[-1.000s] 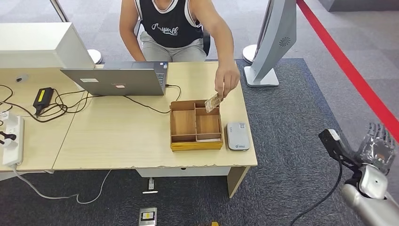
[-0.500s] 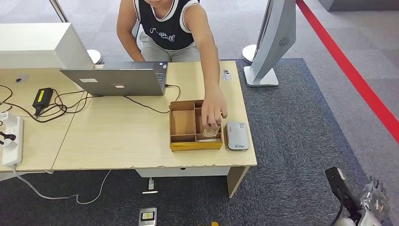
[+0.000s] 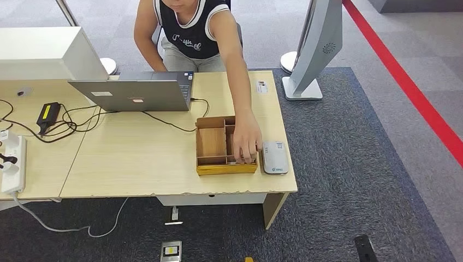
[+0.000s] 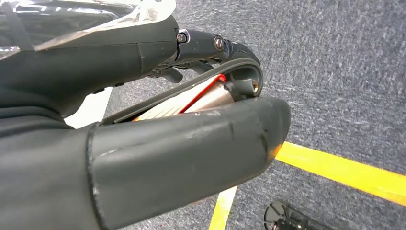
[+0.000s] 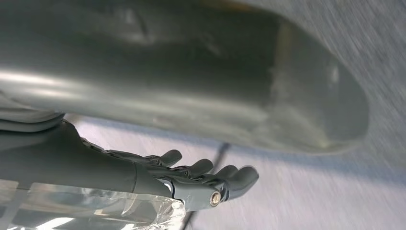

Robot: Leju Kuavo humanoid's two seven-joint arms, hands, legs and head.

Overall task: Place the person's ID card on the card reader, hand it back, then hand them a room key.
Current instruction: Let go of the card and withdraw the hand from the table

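A wooden compartment box point(image 3: 213, 143) stands near the desk's front right corner. Just to its right lies the grey card reader point(image 3: 275, 158). A person seated behind the desk reaches across, their hand point(image 3: 247, 143) down in the box's right compartments and hiding what lies there. A small white card point(image 3: 262, 86) lies by the desk's far right edge. My right hand point(image 5: 191, 178) hangs over the carpet, fingers spread and nothing in it. My left hand point(image 4: 143, 158) also hangs low, thumb and fingers apart, gripping nothing.
A laptop point(image 3: 136, 94) sits open at the back of the desk point(image 3: 136, 164), with cables, a charger point(image 3: 49, 112) and a power strip point(image 3: 13, 164) to the left. A white display stand point(image 3: 316, 49) rises right of the desk. A yellow floor line point(image 4: 344, 172) crosses the carpet.
The person lowered a brownish card from above the box into its right compartment and keeps their hand there. My right arm dropped out of the head view.
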